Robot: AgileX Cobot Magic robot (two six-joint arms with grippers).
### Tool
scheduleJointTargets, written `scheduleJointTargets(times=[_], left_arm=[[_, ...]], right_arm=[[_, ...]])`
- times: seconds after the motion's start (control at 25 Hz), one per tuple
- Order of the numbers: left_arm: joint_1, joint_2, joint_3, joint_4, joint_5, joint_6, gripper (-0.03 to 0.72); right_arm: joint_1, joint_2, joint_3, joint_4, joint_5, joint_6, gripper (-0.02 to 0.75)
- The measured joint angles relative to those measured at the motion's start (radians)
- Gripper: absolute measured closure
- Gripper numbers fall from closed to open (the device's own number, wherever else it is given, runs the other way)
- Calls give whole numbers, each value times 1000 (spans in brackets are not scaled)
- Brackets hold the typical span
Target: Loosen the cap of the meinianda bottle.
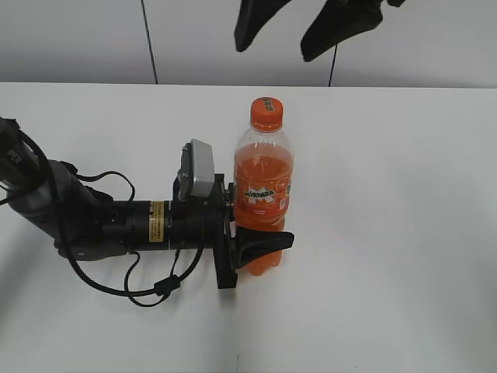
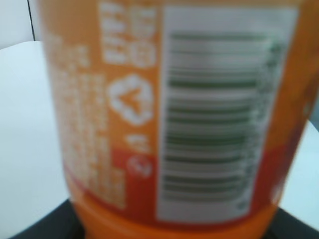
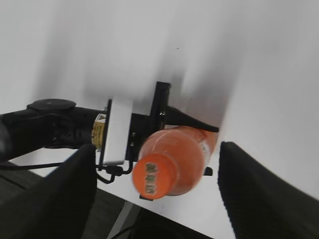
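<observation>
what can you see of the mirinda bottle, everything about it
The tall clear plastic Mirinda bottle of orange soda stands upright on the white table, nearly full. Its small ribbed orange screw cap is on, above an orange neck ring. An orange label band with barcode wraps the middle. The left end effector clamps its lower body; the right end effector hangs open above.

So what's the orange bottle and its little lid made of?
The meinianda bottle looks like clear, glossy plastic: the orange drink shows through. The cap seems solid orange plastic, with dark print on top. The label looks like thin printed film, probably plastic.
</observation>
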Motion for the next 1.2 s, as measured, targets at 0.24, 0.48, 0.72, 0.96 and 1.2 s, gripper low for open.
scheduleJointTargets(times=[0.24,0.48,0.72,0.96,1.2], left_arm=[[0,0,0,-1,0,0,300],[0,0,0,-1,0,0,300],[0,0,0,-1,0,0,300],[0,0,0,-1,-1,0,300],[0,0,0,-1,0,0,300]], right_arm=[[104,1,0,-102,0,37,172],[108,1,45,-113,-1,56,172],[108,10,95,-123,1,59,172],[108,10,95,-163,1,59,172],[108,30,95,-164,1,52,244]])
